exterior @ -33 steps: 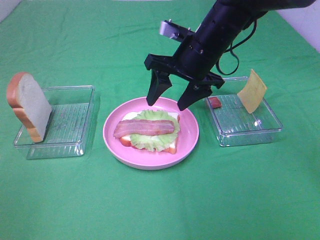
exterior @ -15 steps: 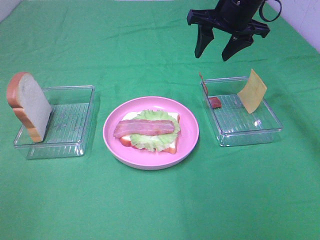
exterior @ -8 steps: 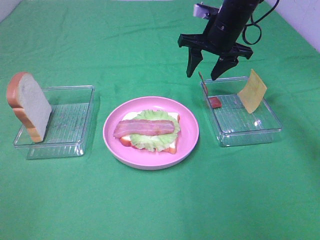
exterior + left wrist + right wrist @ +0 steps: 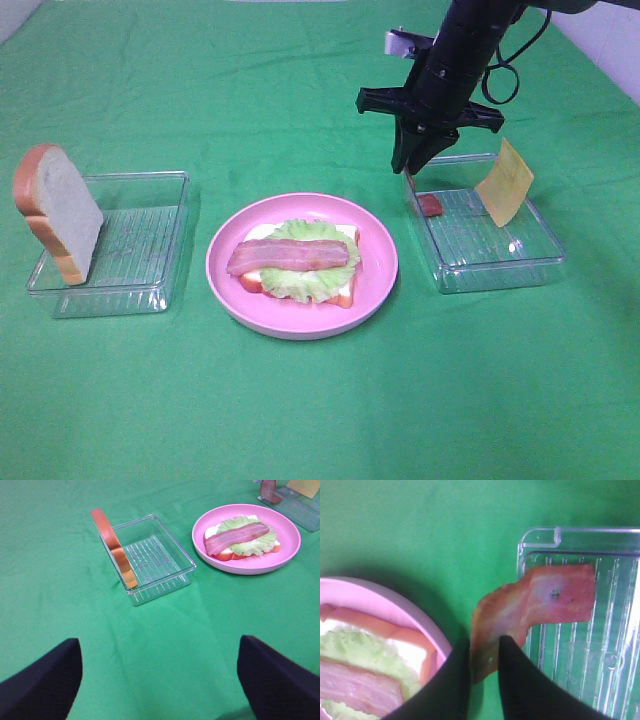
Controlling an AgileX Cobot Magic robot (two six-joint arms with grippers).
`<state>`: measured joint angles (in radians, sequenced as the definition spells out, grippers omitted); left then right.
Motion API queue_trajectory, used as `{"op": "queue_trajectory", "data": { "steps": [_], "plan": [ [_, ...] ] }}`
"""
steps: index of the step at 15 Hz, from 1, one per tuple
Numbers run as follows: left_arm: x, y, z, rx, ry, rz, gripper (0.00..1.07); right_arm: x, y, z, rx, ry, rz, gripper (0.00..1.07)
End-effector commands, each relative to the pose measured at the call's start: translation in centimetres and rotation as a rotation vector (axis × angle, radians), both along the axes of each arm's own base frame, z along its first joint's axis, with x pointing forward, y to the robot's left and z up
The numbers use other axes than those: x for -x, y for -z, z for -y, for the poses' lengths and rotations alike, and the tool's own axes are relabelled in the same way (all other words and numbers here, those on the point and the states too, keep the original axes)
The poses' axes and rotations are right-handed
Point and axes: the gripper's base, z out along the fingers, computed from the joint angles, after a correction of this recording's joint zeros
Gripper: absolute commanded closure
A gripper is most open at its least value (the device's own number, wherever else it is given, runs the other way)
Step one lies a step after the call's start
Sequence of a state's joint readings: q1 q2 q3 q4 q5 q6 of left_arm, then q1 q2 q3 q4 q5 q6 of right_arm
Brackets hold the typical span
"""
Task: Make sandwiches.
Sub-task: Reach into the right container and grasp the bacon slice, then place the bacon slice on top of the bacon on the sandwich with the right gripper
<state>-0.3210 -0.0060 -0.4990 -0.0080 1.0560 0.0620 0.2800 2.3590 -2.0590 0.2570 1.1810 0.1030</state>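
Observation:
An open-faced sandwich (image 4: 295, 262) of white bread, lettuce and one bacon strip lies on the pink plate (image 4: 380, 270). My right gripper (image 4: 412, 165) hangs over the far-left corner of the right tray (image 4: 490, 250), shut on the raised end of a second bacon strip (image 4: 540, 597), whose other end rests in the tray. Yellow cheese (image 4: 505, 182) leans on that tray's far right side. A bread slice (image 4: 58, 210) stands against the left tray (image 4: 140, 250). The left gripper (image 4: 159, 642) is open over bare cloth, out of the high view.
Green cloth covers the whole table. The plate (image 4: 395, 605) sits close beside the right tray (image 4: 600, 645), a narrow strip of cloth between them. The left tray (image 4: 150, 560) holds only the leaning bread slice (image 4: 112, 547).
The right gripper moved across from above the pink plate to the right tray's corner, and its jaws closed on the bacon strip's raised end. Left arm unchanged.

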Motion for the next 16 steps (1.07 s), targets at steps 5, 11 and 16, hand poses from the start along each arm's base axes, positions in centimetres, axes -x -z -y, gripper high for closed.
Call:
{"op": "queue_trajectory", "data": {
  "steps": [5,11,16],
  "plan": [
    [0.3,-0.1,-0.1,0.021,0.004,0.029,0.26,0.5,-0.6,0.6,0.05,-0.037,-0.032,1.07],
    [0.3,-0.1,-0.1,0.021,0.004,0.029,0.26,2.1,-6.9,0.8,0.005,-0.05,0.054,1.07],
    [0.3,-0.1,-0.1,0.021,0.004,0.029,0.26,4.3,-11.0,-1.4,-0.115,-0.123,0.113,1.07]
  ]
}}
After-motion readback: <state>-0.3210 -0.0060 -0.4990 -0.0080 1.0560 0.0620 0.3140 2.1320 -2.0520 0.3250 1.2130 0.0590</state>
